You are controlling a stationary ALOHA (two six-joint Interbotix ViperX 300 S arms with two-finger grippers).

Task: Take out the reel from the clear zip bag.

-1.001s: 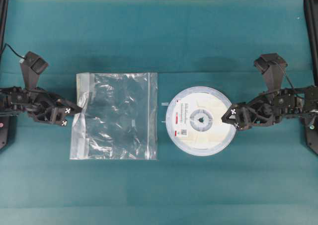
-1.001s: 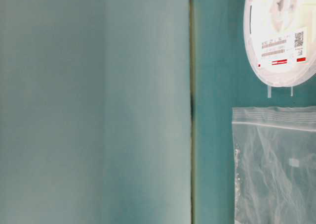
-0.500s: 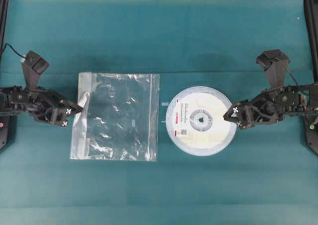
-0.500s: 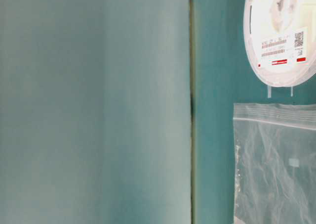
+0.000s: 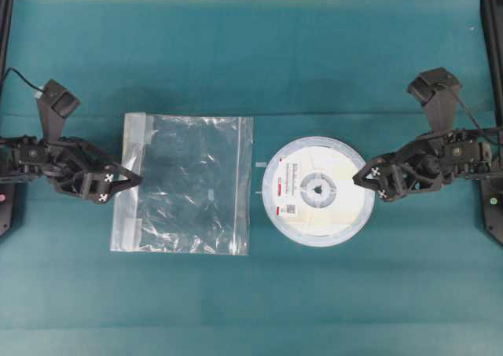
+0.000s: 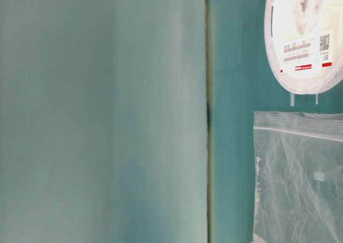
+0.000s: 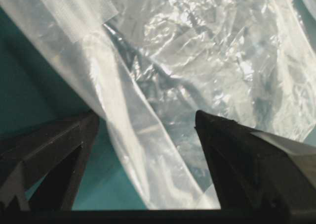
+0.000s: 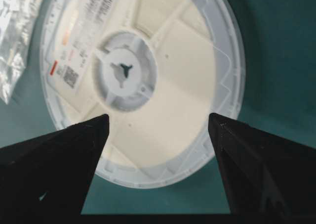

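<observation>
Reel (image 5: pixel 317 190) lies out of clear zip bag (image 5: pixel 184 184): rigid, light, slick; pinch its rim. Left gripper (image 5: pixel 124 181) and right gripper (image 5: pixel 367 181) gape, empty.

In the table-level view the reel (image 6: pixel 304 36) is cut off by the top and right edges, and the clear zip bag (image 6: pixel 300 178) runs off the right and bottom. The label's (image 5: pixel 286 191) small print is unreadable from overhead. Each wrist view crops its subject too.
</observation>
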